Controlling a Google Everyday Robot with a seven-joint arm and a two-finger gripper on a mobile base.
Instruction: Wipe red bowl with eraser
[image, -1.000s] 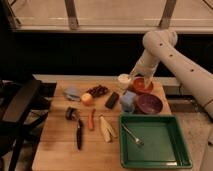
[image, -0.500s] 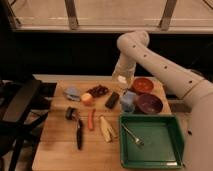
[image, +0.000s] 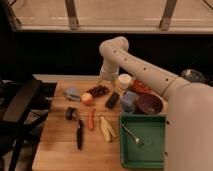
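The robot's white arm (image: 142, 72) takes up the most room. It rises from the bulky body on the right, bends at an elbow beyond the far edge, and drops towards the table. The light wooden table (image: 55, 150) stands under it, with a black chair (image: 20, 112) at its left.

A green rectangular plastic tray (image: 150, 150) sits on the near right corner, with a small metal utensil (image: 132, 136) lying in it. Just beyond the tray is a dark purple round bowl (image: 149, 103). The small orange-red round bowl (image: 141, 86) is farther back near the far right edge, partly hidden by the arm.

A blue cup-like object (image: 128, 101) stands to the left of the purple bowl, and a white cylindrical container (image: 123, 81) stands beyond that.

The gripper (image: 105, 80) hangs over the far middle of the table, above a dark red cluster of grapes (image: 98, 91). It is partly open.

The small black rectangular eraser (image: 112, 100) lies on the wood between the grapes and the blue cup, apart from the gripper and well left of the red bowl.

- A long black-handled tool (image: 79, 132) lies near the middle.
- A pale yellow wedge (image: 106, 129) and a slim orange piece (image: 91, 119) lie to its right.
- A grey-blue lump (image: 72, 93) sits far left.
- An orange apple (image: 87, 99) sits beside the grapes.
- A small black round object (image: 70, 112) sits near the tool's far end.
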